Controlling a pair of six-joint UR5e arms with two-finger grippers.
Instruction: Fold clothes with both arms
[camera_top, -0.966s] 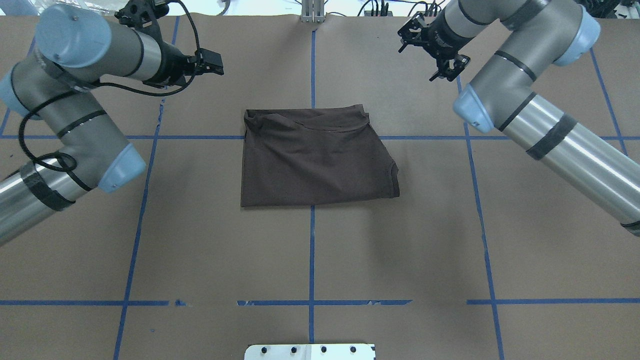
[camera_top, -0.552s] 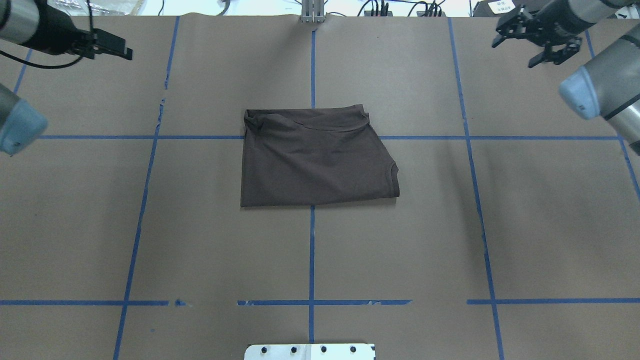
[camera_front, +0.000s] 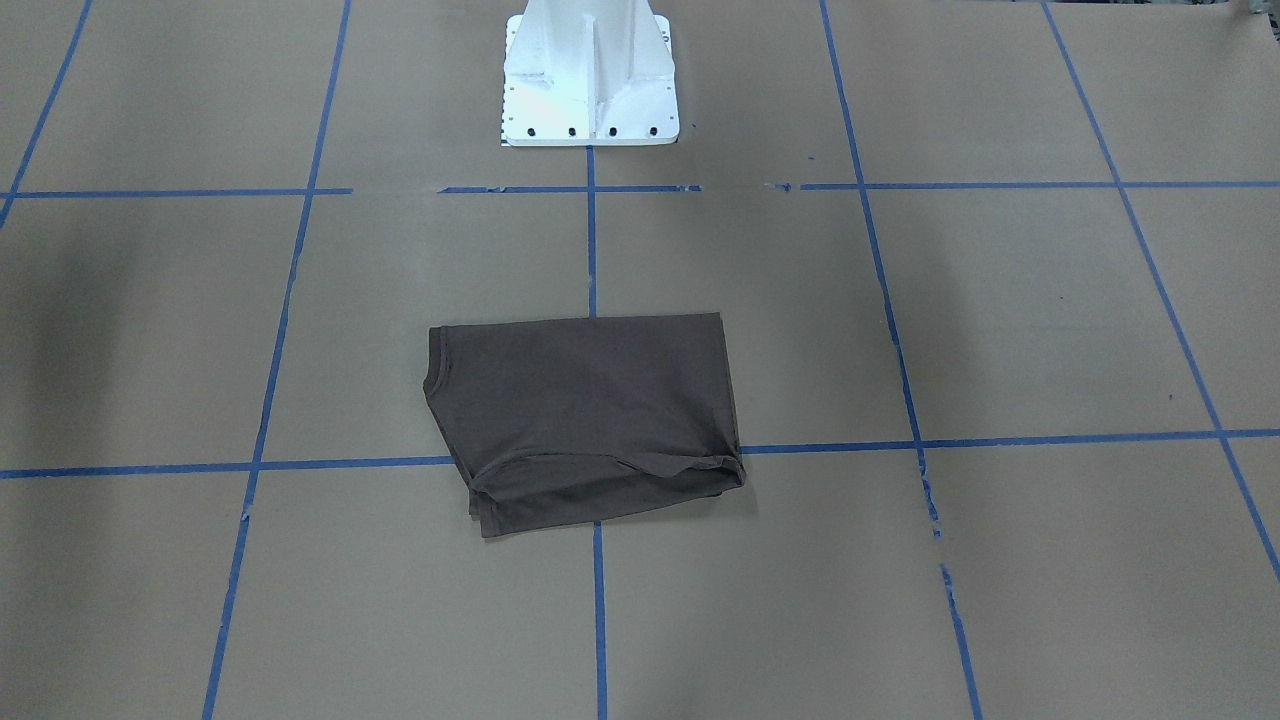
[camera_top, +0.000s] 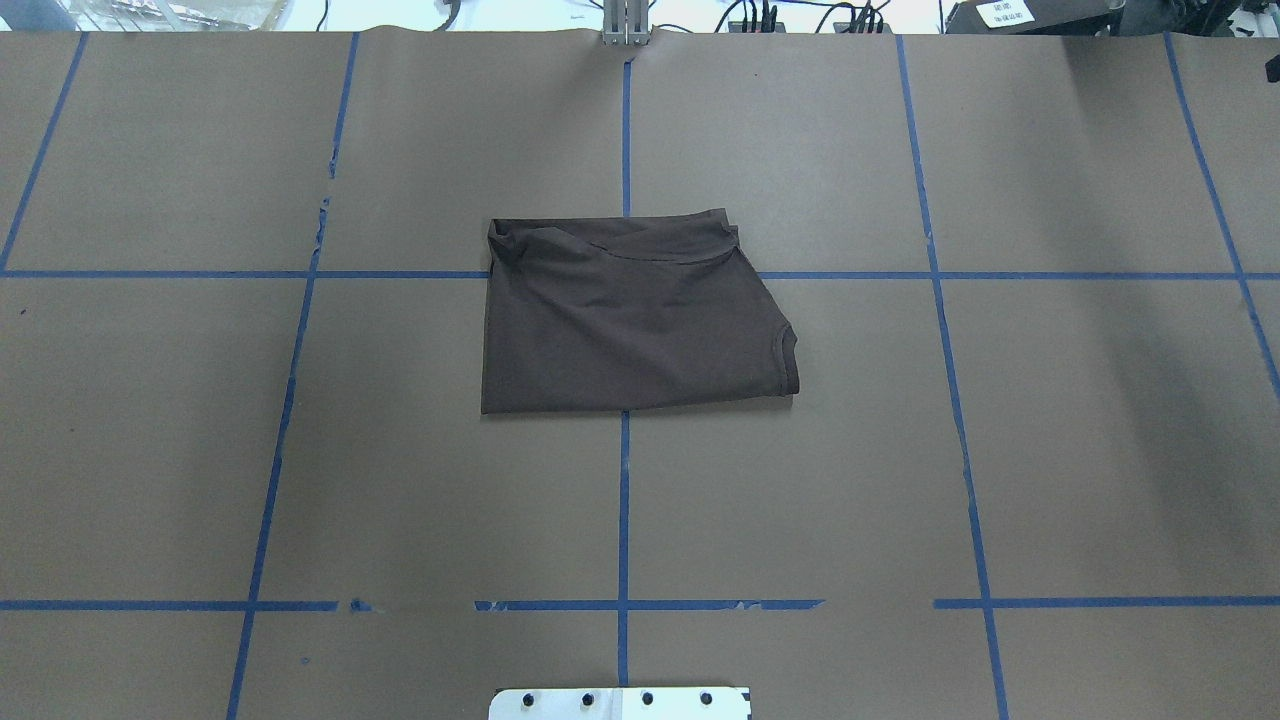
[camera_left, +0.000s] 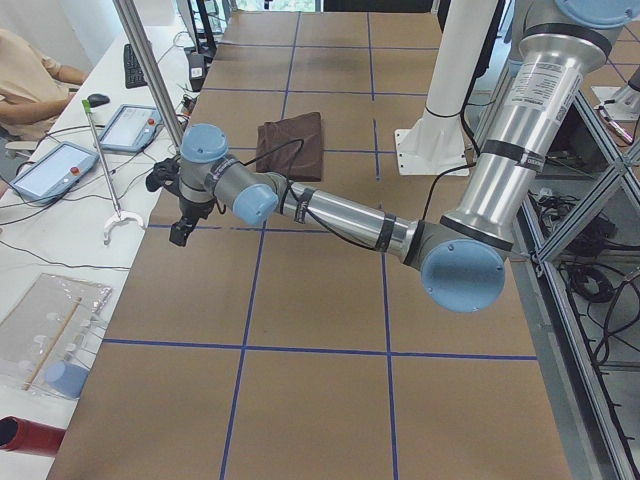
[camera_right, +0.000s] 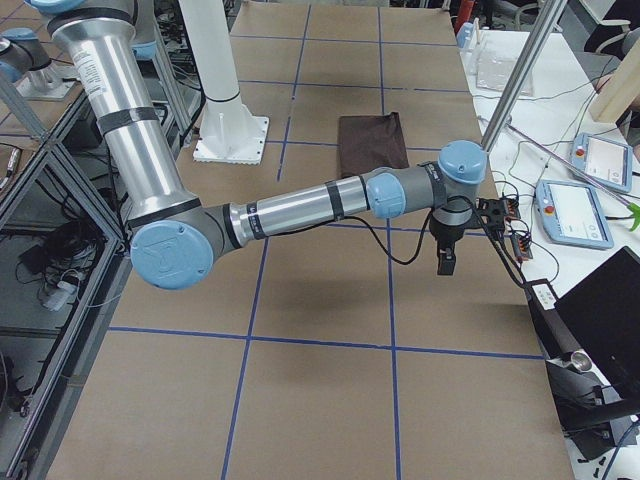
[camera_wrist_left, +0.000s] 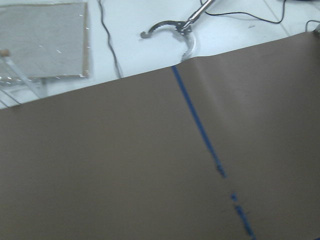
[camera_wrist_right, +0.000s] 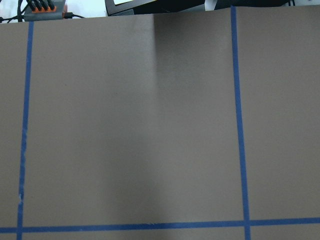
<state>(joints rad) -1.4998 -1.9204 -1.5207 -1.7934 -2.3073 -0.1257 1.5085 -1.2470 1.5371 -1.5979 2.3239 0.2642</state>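
Observation:
The clothes, one dark brown T-shirt (camera_top: 630, 330), lie folded into a rough rectangle at the table's middle, also seen in the front-facing view (camera_front: 585, 420) and both side views (camera_left: 290, 143) (camera_right: 372, 143). Nothing touches the T-shirt. My left arm (camera_left: 340, 215) reaches out to the table's far edge, well away from the shirt, its gripper (camera_left: 180, 232) pointing down over bare paper. My right arm (camera_right: 300, 208) stretches the same way on the other side, gripper (camera_right: 446, 262) hanging near the table edge. Both grippers are open. Both wrist views show mostly brown paper and blue tape.
The white pedestal base (camera_front: 588, 80) stands at the robot's side of the table. Blue tape lines (camera_top: 624, 500) grid the brown paper. Beyond the far edge are tablets (camera_left: 50, 168) (camera_right: 575, 213), cables, a grabber tool (camera_wrist_left: 170, 27), a laptop (camera_right: 600, 330) and a seated person (camera_left: 30, 70).
Both arms have swung outward and left the overhead view. The T-shirt lies just as before.

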